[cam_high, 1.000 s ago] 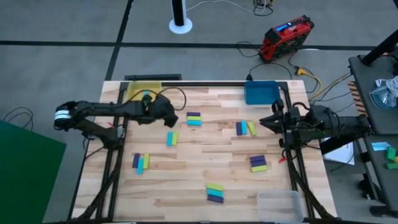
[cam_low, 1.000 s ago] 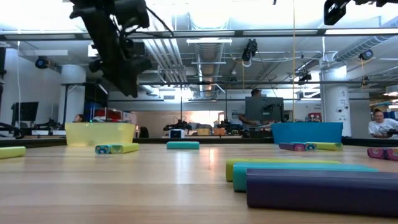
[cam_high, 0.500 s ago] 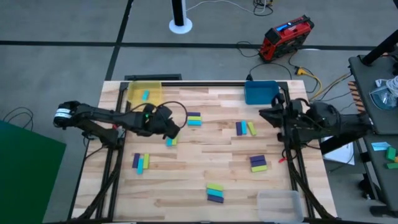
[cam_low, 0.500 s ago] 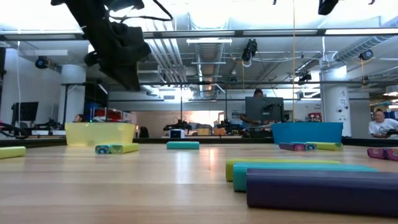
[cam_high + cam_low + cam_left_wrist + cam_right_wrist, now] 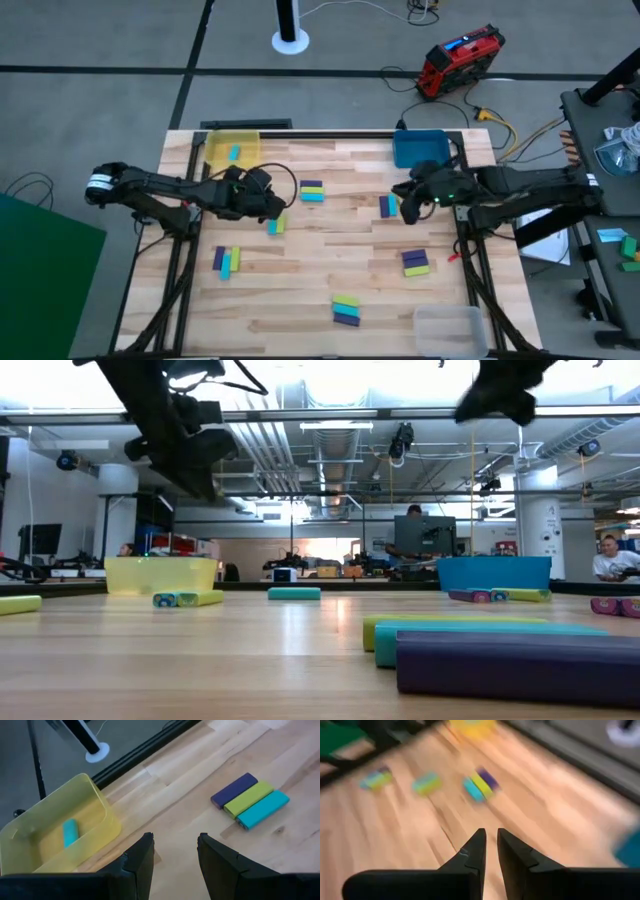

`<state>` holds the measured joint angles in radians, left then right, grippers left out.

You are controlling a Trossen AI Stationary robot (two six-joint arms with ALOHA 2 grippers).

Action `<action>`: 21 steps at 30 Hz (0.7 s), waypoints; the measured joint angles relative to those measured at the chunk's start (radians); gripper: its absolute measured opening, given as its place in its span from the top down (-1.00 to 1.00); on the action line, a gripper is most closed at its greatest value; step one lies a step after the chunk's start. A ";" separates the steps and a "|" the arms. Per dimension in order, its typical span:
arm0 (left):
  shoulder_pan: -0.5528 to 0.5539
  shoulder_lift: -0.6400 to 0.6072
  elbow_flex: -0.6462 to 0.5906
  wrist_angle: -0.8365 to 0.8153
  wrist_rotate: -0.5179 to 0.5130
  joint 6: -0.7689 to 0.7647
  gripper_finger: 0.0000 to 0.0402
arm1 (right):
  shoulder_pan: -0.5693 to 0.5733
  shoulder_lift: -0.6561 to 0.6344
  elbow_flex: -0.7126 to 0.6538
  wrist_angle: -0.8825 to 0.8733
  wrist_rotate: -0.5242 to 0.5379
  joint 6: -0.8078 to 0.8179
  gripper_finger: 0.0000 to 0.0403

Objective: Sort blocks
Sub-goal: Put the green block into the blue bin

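Observation:
Small cyan, yellow-green and purple blocks lie flat on the wooden table in groups: a trio (image 5: 312, 191), a pair (image 5: 275, 225), a trio (image 5: 226, 261), a group (image 5: 393, 206), a trio (image 5: 415, 262) and a trio (image 5: 346, 309). One cyan block (image 5: 70, 832) lies in the yellow bin (image 5: 232, 150). My left gripper (image 5: 278, 208) hovers open above the table between the first trio and the pair, with nothing between its fingers (image 5: 145, 855). My right gripper (image 5: 398, 192) hangs slightly open and empty in the air over the far end of the group at the right.
A blue bin (image 5: 420, 148) stands at the table's far right and a clear tray (image 5: 450, 325) at its near right corner. Bare wood lies in the table's middle. Both arms hang well above the table top in the low view.
My right gripper has swung from the table's right edge toward its left and now hangs over the block group at the right. My left gripper has shifted a little from beside the yellow bin toward the near edge, to above the cyan and yellow-green pair. No block has moved.

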<state>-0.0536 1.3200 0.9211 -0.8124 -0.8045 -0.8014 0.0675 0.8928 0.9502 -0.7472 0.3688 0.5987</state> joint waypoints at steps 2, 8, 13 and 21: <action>0.000 -0.006 0.000 0.000 0.000 0.003 0.35 | -0.005 0.039 0.030 -0.152 -0.001 0.089 0.81; 0.000 -0.018 0.000 0.000 -0.001 0.007 0.35 | -0.005 0.129 0.056 -0.514 -0.061 0.341 0.81; 0.000 -0.018 0.000 0.001 -0.004 0.037 0.35 | -0.006 0.165 0.030 -0.531 -0.172 0.388 0.74; 0.001 -0.019 0.000 0.000 -0.090 0.065 0.35 | -0.038 0.202 -0.008 -0.494 -0.152 0.390 0.35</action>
<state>-0.0525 1.3014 0.9211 -0.8127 -0.8946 -0.7368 0.0291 1.0951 0.9426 -1.2414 0.2166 0.9886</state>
